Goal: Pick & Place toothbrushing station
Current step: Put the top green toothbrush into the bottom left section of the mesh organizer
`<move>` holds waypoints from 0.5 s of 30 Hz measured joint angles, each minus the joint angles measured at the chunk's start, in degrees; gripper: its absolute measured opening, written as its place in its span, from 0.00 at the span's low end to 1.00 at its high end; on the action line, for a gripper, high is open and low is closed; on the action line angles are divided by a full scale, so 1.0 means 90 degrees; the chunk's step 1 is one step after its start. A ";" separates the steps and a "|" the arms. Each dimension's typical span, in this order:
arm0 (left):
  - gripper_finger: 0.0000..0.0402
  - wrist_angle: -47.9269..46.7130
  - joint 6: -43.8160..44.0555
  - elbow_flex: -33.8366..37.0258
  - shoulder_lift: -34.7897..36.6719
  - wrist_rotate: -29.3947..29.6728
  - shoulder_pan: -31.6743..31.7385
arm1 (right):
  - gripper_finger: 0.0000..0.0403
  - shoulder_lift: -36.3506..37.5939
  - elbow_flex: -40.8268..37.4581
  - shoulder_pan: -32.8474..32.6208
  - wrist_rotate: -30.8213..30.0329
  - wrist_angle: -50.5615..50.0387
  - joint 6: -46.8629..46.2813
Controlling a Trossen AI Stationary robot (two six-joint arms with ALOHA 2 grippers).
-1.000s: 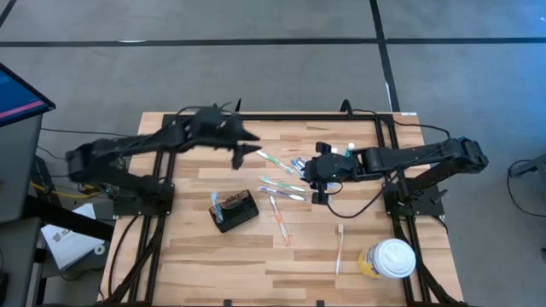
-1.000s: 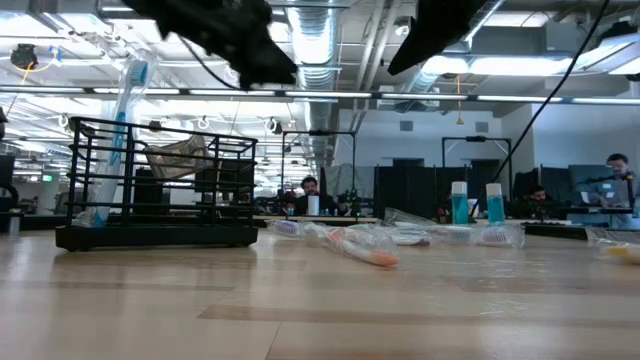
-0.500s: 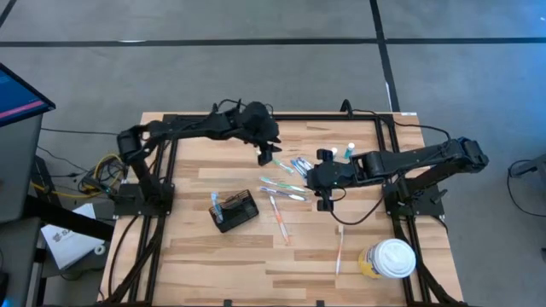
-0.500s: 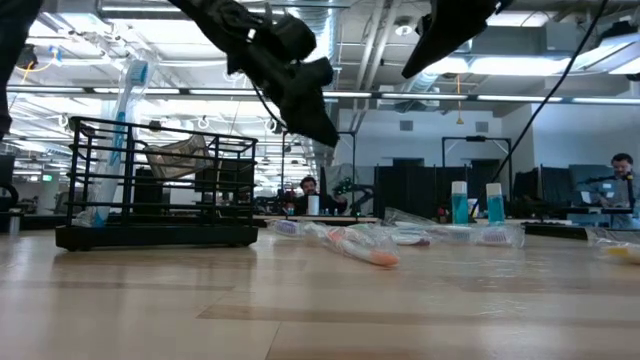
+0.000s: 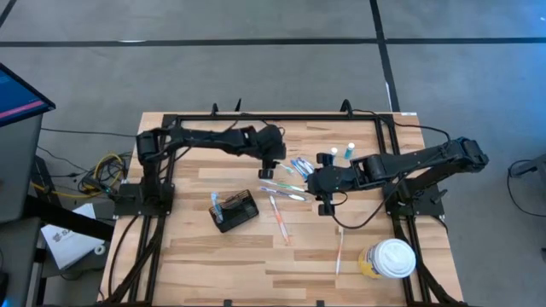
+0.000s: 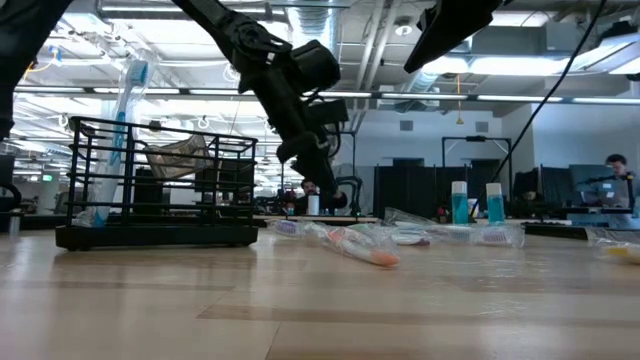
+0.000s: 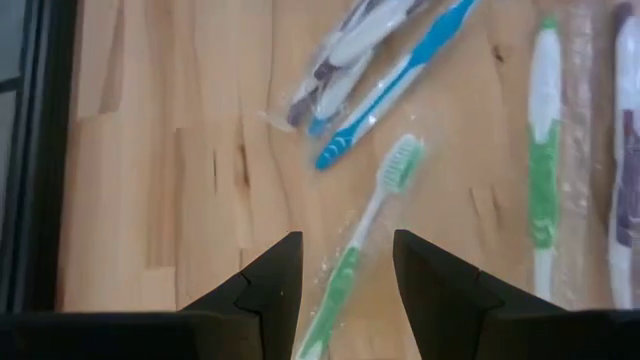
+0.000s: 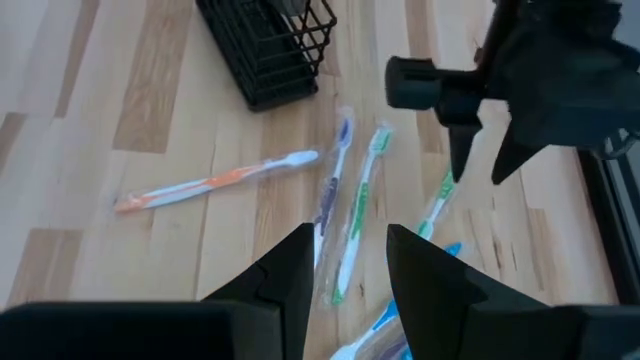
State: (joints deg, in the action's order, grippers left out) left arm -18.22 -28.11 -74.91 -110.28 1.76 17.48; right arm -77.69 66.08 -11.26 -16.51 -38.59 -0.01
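Inside the black holder (image 5: 235,208) stands one toothbrush (image 5: 217,205) (both hands (image 5: 271,171) (image 5: 322,203) open).

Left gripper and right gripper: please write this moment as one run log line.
left gripper: open, above green toothbrush | right gripper: open, over loose toothbrushes | holder box: on table, untouched

Matt wood table (image 5: 188,256), black wire holder (image 5: 235,209), plastic-wrapped brushes (image 5: 281,181).

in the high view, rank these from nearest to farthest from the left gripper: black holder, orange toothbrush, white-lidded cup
From the left gripper, at the table's middle back:
1. Black holder, just in front of it, toward the left.
2. Orange toothbrush, in front, centre; only slightly farther, nearly a tie.
3. White-lidded cup, front right corner.
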 joint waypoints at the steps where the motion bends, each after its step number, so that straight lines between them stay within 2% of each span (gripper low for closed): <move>1: 0.37 0.0059 -0.0020 -0.0005 -0.0044 0.0000 -0.0015 | 0.29 0.0000 0.0000 0.0001 -0.0002 0.0000 0.0000; 10: 0.37 0.0086 -0.0039 0.0006 -0.0272 -0.0001 -0.0028 | 0.29 0.0002 -0.0005 0.0001 -0.0002 0.0000 -0.0005; 15: 0.37 0.0085 -0.0026 0.0005 -0.0277 -0.0230 -0.0065 | 0.29 0.0002 -0.0005 0.0001 -0.0002 0.0000 -0.0004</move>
State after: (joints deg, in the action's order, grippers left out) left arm -17.45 -28.34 -74.87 -112.77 -0.31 16.90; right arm -77.67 66.04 -11.25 -16.53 -38.59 -0.04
